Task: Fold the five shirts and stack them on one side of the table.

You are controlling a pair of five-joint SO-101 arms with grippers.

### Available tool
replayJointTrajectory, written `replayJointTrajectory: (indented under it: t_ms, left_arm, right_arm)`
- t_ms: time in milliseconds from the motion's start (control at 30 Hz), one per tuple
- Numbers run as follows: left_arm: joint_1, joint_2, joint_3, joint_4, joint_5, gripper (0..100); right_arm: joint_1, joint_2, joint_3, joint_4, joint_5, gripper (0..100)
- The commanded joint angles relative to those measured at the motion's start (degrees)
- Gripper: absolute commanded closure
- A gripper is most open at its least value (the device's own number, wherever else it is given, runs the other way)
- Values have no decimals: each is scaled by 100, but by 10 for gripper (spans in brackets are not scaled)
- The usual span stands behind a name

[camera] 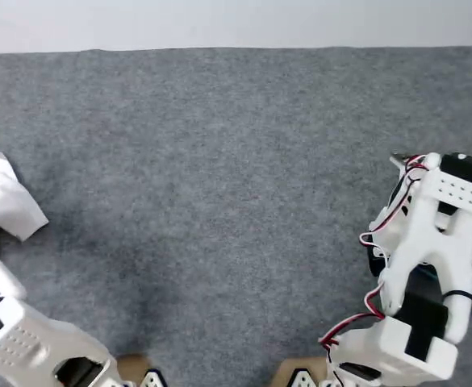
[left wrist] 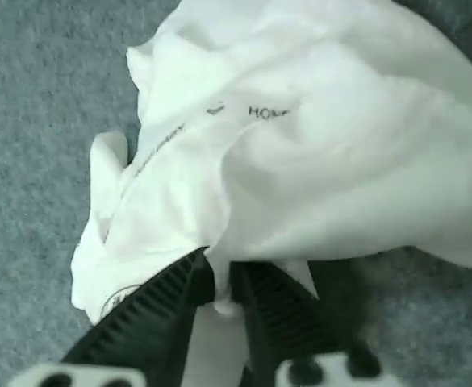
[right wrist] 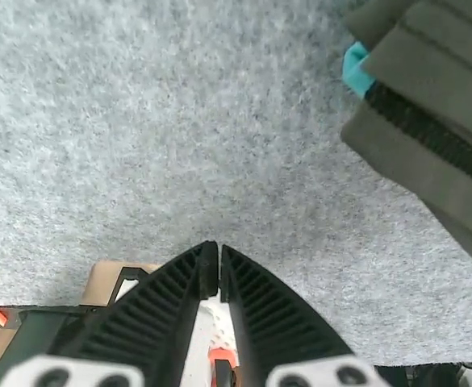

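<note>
A crumpled white shirt (camera: 3,201) lies at the far left edge of the grey mat in the high view. My left gripper (left wrist: 221,284) is closing on a fold of this white shirt (left wrist: 300,153), with the cloth between its black fingers (left wrist: 167,298). The left arm (camera: 18,339) sits at the lower left. My right gripper (right wrist: 219,266) is shut with nothing in it, above bare mat. Folded dark olive shirts (right wrist: 429,105) lie stacked beside it, with a bit of teal cloth (right wrist: 355,68) showing. The right arm (camera: 429,266) stands folded at the right edge.
The grey felt mat (camera: 236,177) covers the table; a pale wall runs along its far edge. The arm bases (camera: 300,375) stand at the near edge.
</note>
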Motion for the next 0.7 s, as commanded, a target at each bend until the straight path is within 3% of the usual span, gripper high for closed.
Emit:
replayJointTrajectory:
  t_ms: [0, 100, 200, 400, 667]
  left_arm:
    - [237, -862, -303, 290, -35, 995]
    - [633, -1864, -330, 695, 185, 994]
    - [1257, -2901, -330, 738, 1046, 994]
    - [2971, -4316, -338, 633, 2233, 993]
    - [5495, -5011, -330, -510, 3095, 993]
  right_arm:
    - [-66, -338, -18, 251, -79, 989]
    - [-48, -338, 0, 251, -79, 989]
    - [-57, -391, 158, 251, -79, 989]
    - [-66, -998, 571, 233, -35, 989]
    - [-66, -1684, 1055, 233, -35, 989]
